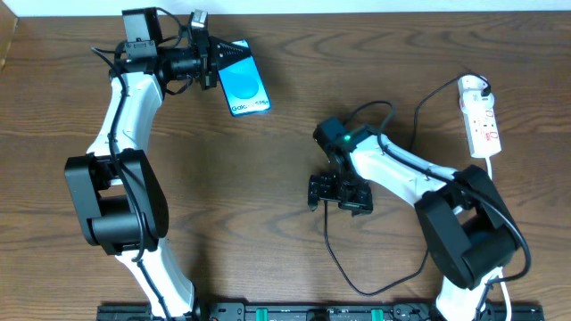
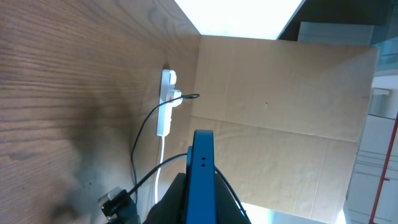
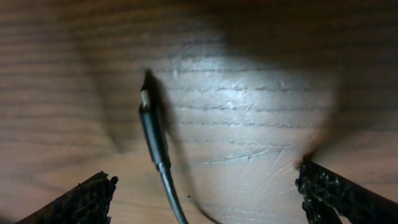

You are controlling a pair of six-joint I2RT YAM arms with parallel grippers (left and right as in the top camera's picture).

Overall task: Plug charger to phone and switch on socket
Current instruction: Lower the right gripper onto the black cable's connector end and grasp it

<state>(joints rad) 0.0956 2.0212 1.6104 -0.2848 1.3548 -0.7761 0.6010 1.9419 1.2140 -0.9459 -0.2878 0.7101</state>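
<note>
Early stage: left pincer [image 1: 212, 64] pinches the phone [image 1: 243, 78]; right pincer [image 3: 205, 186], spread, straddles the charger plug [image 3: 149, 124] on the counter [image 1: 268, 223], well apart from the phone (plugging in and switching the socket [image 1: 480, 116] remain).

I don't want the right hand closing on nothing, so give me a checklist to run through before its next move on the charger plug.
1. Right hand open: ok, its fingers stand wide apart.
2. Small straight plug tip of the thin black charger cable lies between those fingers: ok, flat on the brown wooden table, nearer the left side of the wrist view.
3. Plug gripped: not ok, nothing touches it.
4. Left hand clamped on the slim blue-screened smartphone: ok.
5. Smartphone's port facing the plug: cannot tell.
6. Narrow white power strip switched on: cannot tell.
</note>
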